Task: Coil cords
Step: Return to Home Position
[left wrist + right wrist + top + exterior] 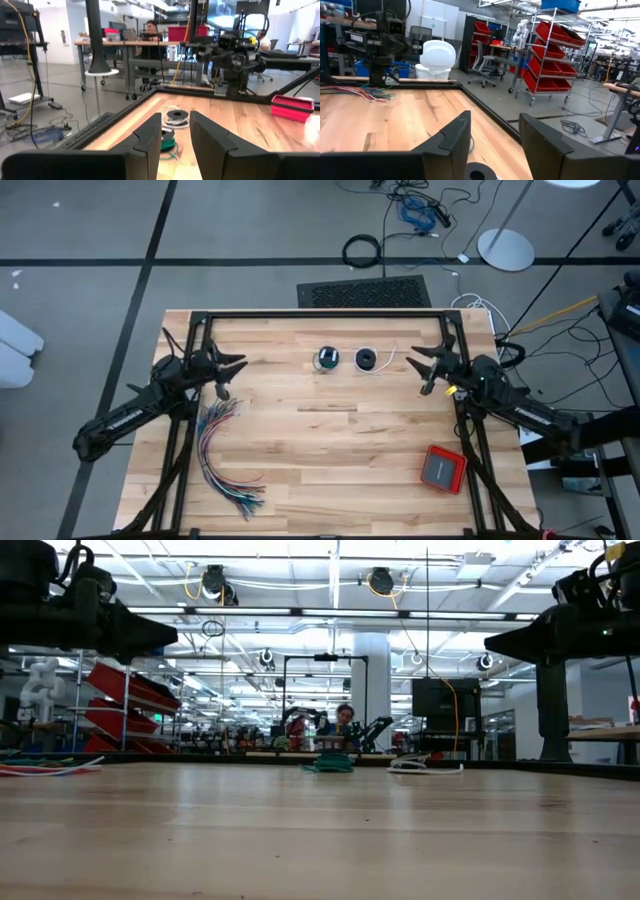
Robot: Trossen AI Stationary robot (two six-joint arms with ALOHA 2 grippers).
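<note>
The fingers of the left gripper (229,373) are standing spread apart and are gripping nothing; this gripper is hovering above the wooden table (330,480) near its left edge, toward the far end, and is pointing in toward the centre. The fingers of the right gripper (427,368) are likewise standing released, with an open gap between them and nothing in it; this gripper is hovering near the right edge at about the same depth, facing the left one. Between the two grippers, and well apart from both, the two cords are lying on the table near its far edge. The green cord (327,359) is sitting wound into a small coil. The white cord (367,360) is sitting just beside it, on the side of the right gripper, also wound into a small round coil, with its short white tail (440,770) trailing off toward that gripper. A fanned bundle of coloured wires (222,455) is lying on the left part of the table, nearer the front than the left gripper. A red box (443,469) is resting near the front right corner
</note>
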